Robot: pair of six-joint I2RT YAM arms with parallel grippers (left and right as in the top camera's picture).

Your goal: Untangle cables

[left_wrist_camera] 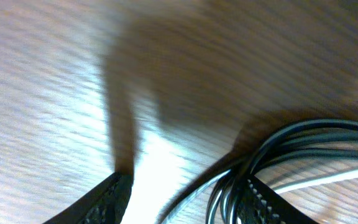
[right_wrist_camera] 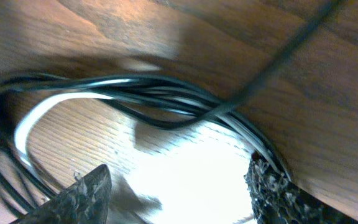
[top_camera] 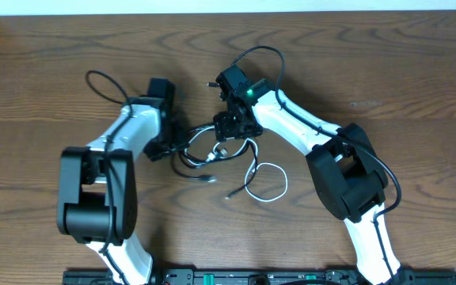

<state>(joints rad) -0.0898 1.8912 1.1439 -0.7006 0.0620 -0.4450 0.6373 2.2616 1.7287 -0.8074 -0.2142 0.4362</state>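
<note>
- Overhead view: a long thin black cable [top_camera: 195, 162] lies bunched in loose loops at the centre of the scene.
- A shorter thin white cable [top_camera: 285, 182] curls into an open ring at 4 o'clock from that bunch, and its upper part runs into the tangle.
- The left gripper [top_camera: 172, 146] sits at the bunch's 9 o'clock edge, and the right gripper [top_camera: 229, 133] at its 1 o'clock edge.
- Left wrist view: the jaws stand apart. Black strands and one white strand pass just beside the finger [left_wrist_camera: 263, 202] at 5 o'clock, and nothing is pinched.
- Right wrist view: the jaws are wide. Black strands sweep from 9 o'clock to the tip of the finger [right_wrist_camera: 278, 193] at 5 o'clock.
- Everything rests on a brown wooden table [top_camera: 386, 71].
</note>
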